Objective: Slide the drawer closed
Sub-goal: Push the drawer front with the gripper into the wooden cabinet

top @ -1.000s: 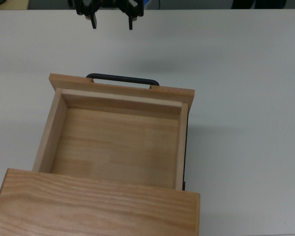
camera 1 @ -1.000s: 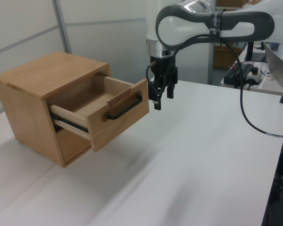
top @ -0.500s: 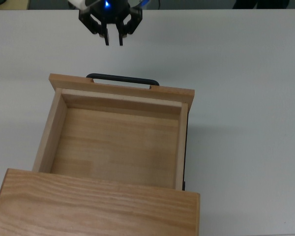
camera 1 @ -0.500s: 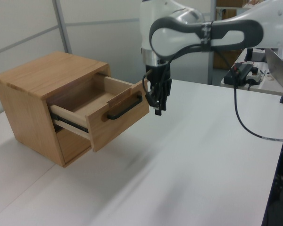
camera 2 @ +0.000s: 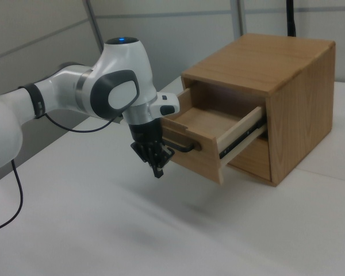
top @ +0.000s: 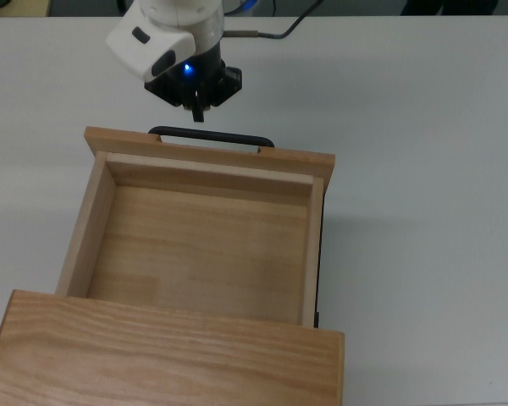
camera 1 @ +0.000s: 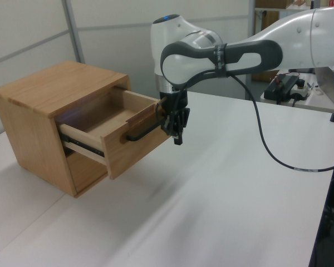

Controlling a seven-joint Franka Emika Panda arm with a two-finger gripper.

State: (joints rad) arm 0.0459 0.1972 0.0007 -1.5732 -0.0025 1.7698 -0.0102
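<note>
The gripper (top: 198, 112), its fingers pressed together and holding nothing, hangs just in front of the black handle (top: 212, 136) of the drawer (top: 203, 245), which juts far out of the wooden cabinet (camera 1: 42, 94).

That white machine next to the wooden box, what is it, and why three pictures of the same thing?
It is a robot arm: a jointed white limb ending in a small black pincer. The three pictures are one moment seen by three cameras: one looks straight down, the other two look from opposite sides. On the white table stands a wooden cabinet with its drawer pulled out and empty. The pincer is shut, holds nothing, and hangs just in front of the drawer's black handle. The job is to slide the drawer closed, which is not yet done.
</note>
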